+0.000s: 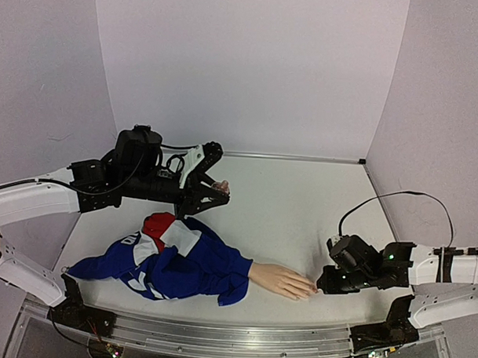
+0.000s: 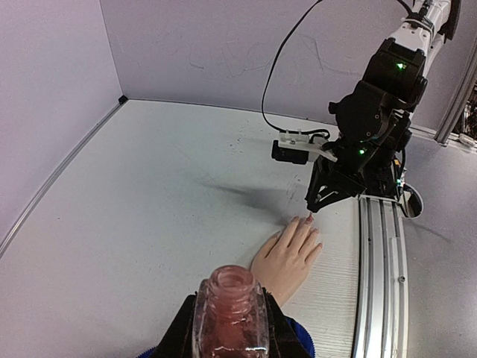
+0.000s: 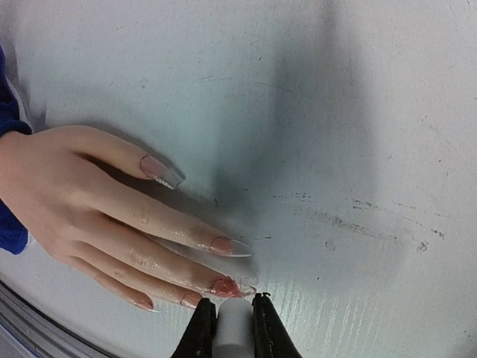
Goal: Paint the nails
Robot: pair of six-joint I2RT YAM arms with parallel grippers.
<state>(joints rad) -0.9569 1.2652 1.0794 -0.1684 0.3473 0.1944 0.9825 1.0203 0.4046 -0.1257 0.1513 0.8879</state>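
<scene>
A beige mannequin hand (image 1: 279, 281) lies palm down near the front edge, its arm in a blue sleeve (image 1: 189, 264). Its nails point right. The middle nail (image 3: 227, 287) carries wet red polish, and the index nail (image 3: 229, 246) and thumb nail (image 3: 161, 171) look pale pink. My right gripper (image 3: 232, 306) is shut on a white brush handle (image 3: 235, 328), right at the middle fingertip; the bristles are hidden. In the top view the right gripper (image 1: 322, 285) meets the fingertips. My left gripper (image 1: 215, 190) hovers at the back left, shut on the open pinkish polish bottle (image 2: 231, 313).
A metal rail (image 1: 241, 336) runs along the near table edge, just below the hand. Purple walls close in the table at the back and on both sides. A black cable (image 1: 395, 196) loops above the right arm. Red and white cloth (image 1: 165, 227) sits on the blue garment.
</scene>
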